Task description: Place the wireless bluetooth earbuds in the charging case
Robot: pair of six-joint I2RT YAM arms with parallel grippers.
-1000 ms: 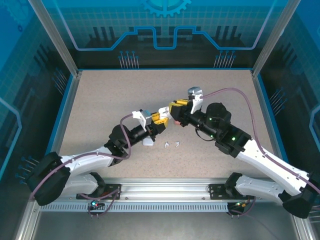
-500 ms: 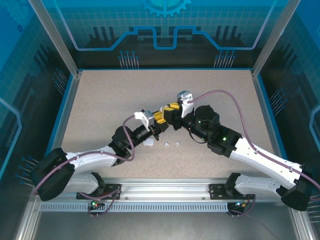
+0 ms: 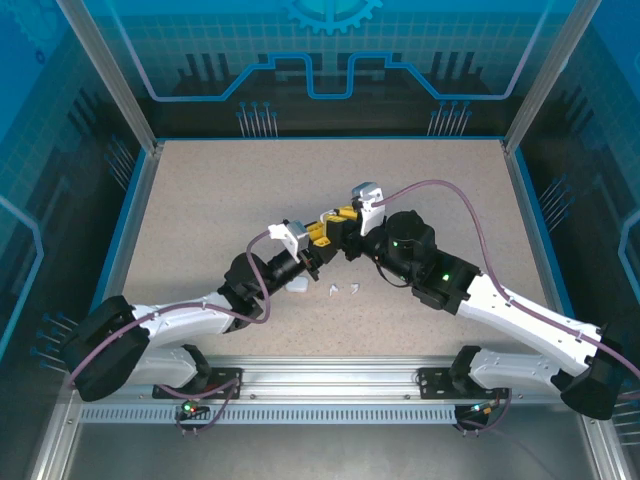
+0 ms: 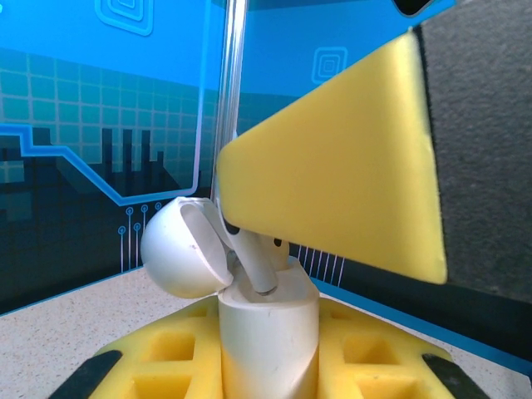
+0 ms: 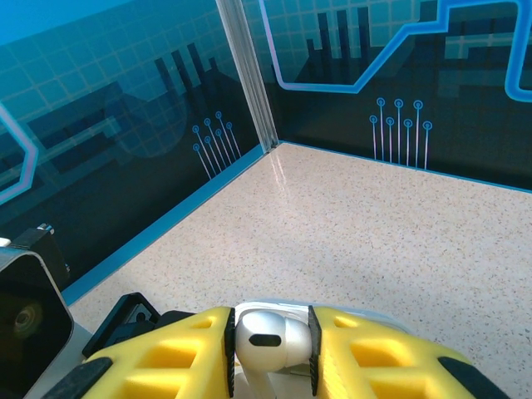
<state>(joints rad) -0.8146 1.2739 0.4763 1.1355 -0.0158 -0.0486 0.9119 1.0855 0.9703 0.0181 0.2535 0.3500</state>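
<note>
1. The step in hand is judged to be the insertion itself. In the left wrist view, a white earbud [image 4: 259,268] is seen with its stem tip at the mouth of the open charging case [image 4: 268,332], and the lid [image 4: 181,249] is swung back to the left.
2. The charging case is held upright, above the table [image 3: 200,200], by the left gripper [image 4: 266,366]. Its yellow fingers are closed tightly against the case body on both sides.
3. The earbud is pinched at its head by the right gripper [image 5: 270,353]. The jaws are drawn almost together, with only the bud between them.
4. The next move is judged to call for a short push along the stem's axis. The stem must be kept in line with its socket and the case kept steady. Only once the bud is seated should it be released.
5. In the overhead view, the two grippers [image 3: 318,238] [image 3: 343,222] are shown meeting tip to tip over mid-table. Two loose earbuds [image 3: 333,291] [image 3: 354,288] lie just in front of them. A small white piece [image 3: 297,286] lies beside these and cannot be identified.
6. The meeting of stem and socket is given by the left wrist view. The grip on the bud's head is given by the right wrist view, where the socket cannot be made out.
</note>
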